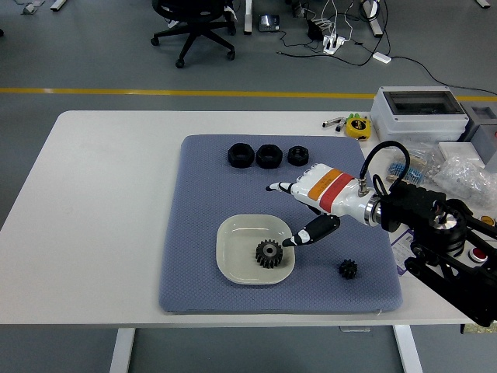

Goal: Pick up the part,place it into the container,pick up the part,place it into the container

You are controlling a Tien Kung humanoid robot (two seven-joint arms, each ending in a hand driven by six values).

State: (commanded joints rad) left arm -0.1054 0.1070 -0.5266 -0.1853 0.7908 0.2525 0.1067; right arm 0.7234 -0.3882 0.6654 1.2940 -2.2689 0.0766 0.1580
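1. The part in play was a black toothed gear (268, 253) with a round hub and a bore at its middle; it lay flat in the lower right of the container (233, 260), a shallow cream-white dish with rounded corners.
2. A second, smaller black gear (347, 269) lay on the blue-grey mat (194, 233), to the right of the container and well apart from it, near the mat's lower right corner.
3. Counted, there were two gears: one in the container, one out on the mat. Three black ring-shaped parts (266, 155) stood in a row along the mat's upper edge.
4. The container held the larger gear and nothing else that could be seen.
5. The right hand (307, 210), white with an orange and red band at the wrist, hung over the mat just right of the container. Its fingers were spread and held nothing; the thumb tip pointed toward the gear without touching it.
6. At the upper right of the frame, on the white table (101, 194), stood a grey box (418, 115) with clear bags beside it.
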